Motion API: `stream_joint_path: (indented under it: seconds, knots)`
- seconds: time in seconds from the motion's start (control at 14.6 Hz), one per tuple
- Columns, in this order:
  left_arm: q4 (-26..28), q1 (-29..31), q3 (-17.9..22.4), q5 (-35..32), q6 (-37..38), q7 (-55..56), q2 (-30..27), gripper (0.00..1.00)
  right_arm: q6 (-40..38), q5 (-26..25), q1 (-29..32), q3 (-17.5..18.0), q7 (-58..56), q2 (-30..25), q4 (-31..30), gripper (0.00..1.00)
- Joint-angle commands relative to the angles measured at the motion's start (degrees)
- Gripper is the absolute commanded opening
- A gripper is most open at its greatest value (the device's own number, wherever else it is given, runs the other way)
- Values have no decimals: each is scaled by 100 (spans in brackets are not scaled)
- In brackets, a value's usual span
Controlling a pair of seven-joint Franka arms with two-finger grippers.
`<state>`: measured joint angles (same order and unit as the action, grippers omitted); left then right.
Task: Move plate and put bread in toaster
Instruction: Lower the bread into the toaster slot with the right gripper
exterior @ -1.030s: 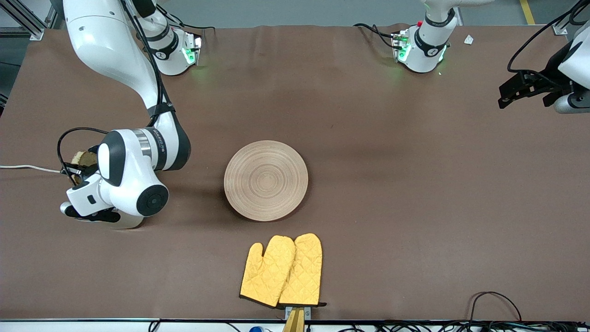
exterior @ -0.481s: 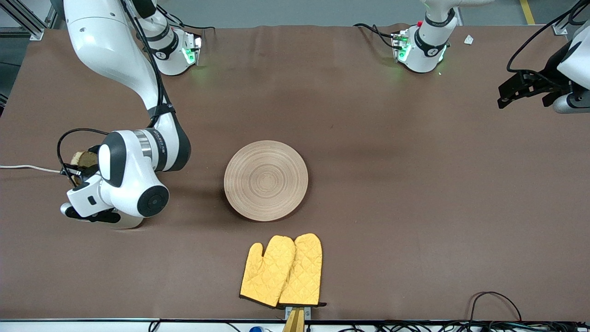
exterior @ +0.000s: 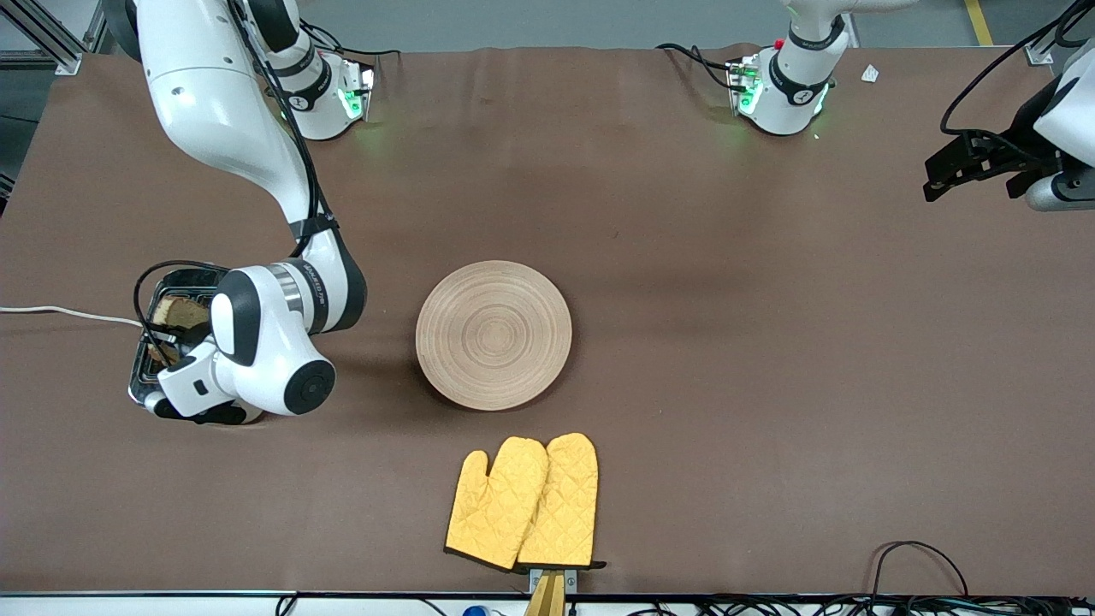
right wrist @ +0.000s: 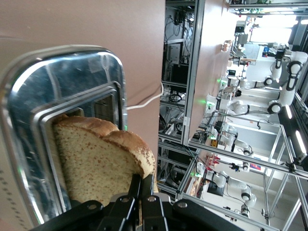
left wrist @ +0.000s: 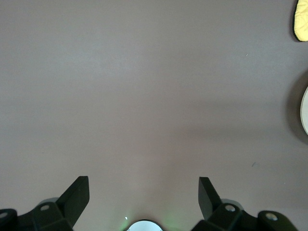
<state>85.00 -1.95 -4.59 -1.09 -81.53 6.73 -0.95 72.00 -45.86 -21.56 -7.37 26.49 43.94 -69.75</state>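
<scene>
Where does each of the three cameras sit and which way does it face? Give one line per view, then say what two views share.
Front view: high across the table, looking down at both arms, the plate and the yellow mitts.
Left wrist view: on the waiting left arm, facing bare table; left gripper open.
Right wrist view: on the right arm, facing the toaster; right gripper shut on the bread in a slot.
Shared: front and right wrist views both show toaster and bread.
</scene>
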Motion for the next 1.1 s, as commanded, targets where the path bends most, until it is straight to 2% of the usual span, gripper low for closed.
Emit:
stream_joint_path:
  seconds: [0.0,0.14,0.48,0.69,0.76,1.03]
  knots:
    - [-133,-8,10,-23,49,-110,60,100,269,182,55,52,110,1,-117,11]
    - [-133,-8,10,-23,49,-101,60,100,533,463,73,52,320,1,-117,52]
    - [-133,-8,10,-31,49,-101,60,100,657,1087,47,78,207,-156,-30,100]
    - [-133,-8,10,-31,41,-101,60,100,613,1167,-155,175,189,-481,-30,100]
    - [-133,-8,10,-31,41,-101,60,100,631,1332,-164,175,181,-665,-30,100]
    - [-133,-16,10,-31,49,-101,60,100,710,2526,221,166,93,-1456,-30,100]
